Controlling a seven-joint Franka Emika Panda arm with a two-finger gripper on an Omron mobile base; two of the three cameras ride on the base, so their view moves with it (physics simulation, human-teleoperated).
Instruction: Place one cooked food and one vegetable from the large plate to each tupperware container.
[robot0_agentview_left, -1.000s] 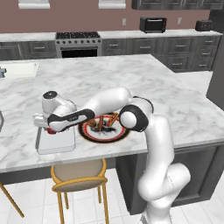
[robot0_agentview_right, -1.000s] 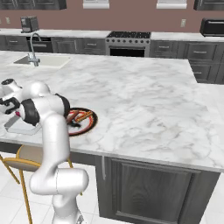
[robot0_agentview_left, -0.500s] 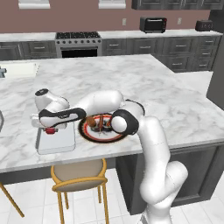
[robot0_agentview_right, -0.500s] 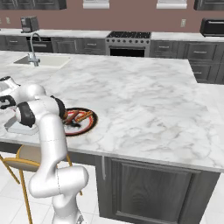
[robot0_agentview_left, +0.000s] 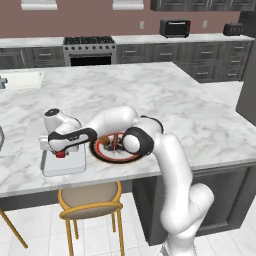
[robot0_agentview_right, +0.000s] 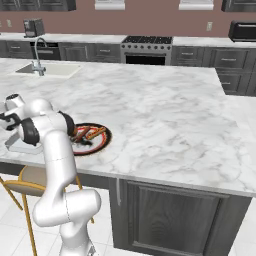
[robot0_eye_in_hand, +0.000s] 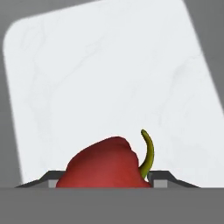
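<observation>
— Where do we stand with the red pepper?

— We have it between the gripper fingers, jaws part-closed on its body, hanging over the right tupperware container. The large plate lies just right of it on the marbled worktop.

— How will it handle?

— We judge it light, glossy and hollow, so slippery. We'd squeeze the broad flanks, never the curved green stem.

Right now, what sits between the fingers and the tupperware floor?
A red bell pepper with a green stem, held over the tupperware container; hand view shows bare tray floor beyond it.
</observation>
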